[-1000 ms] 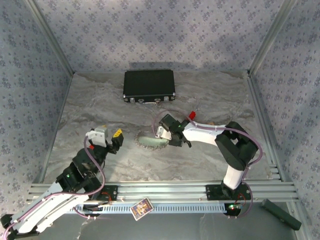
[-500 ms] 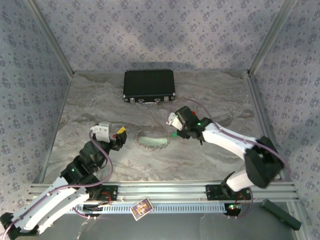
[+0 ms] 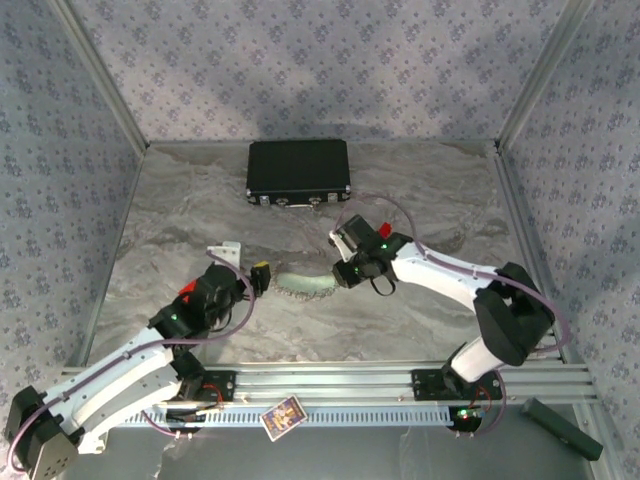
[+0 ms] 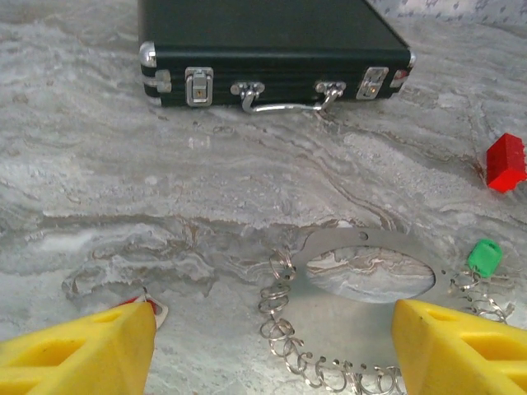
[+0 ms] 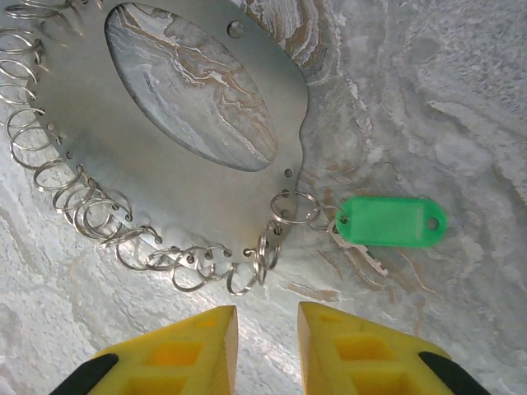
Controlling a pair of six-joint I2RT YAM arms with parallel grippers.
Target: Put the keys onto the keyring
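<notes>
The keyring (image 3: 305, 285) is a flat silvery oval plate (image 5: 165, 173) edged with several small split rings, lying flat mid-table. A green key (image 5: 391, 220) hangs on one ring at its edge and rests on the table (image 4: 484, 257). A red toy brick lies loose beyond it (image 3: 383, 229). My right gripper (image 5: 268, 317) hovers just short of the ring's edge, jaws slightly apart with nothing between them (image 3: 345, 272). My left gripper (image 4: 272, 350) stands wide open at the ring's left end (image 3: 262, 277), empty. A small red and white bit (image 4: 148, 306) lies by its left finger.
A black case (image 3: 298, 172) with metal latches lies shut at the back of the table (image 4: 272, 49). Patterned walls enclose three sides. An aluminium rail (image 3: 330, 380) runs along the near edge, with a small card (image 3: 283, 416) in front of it.
My left arm has reached forward and right, up to the keyring's left end. My right gripper has opened slightly; it lifted off the ring's right end and is still raised.
</notes>
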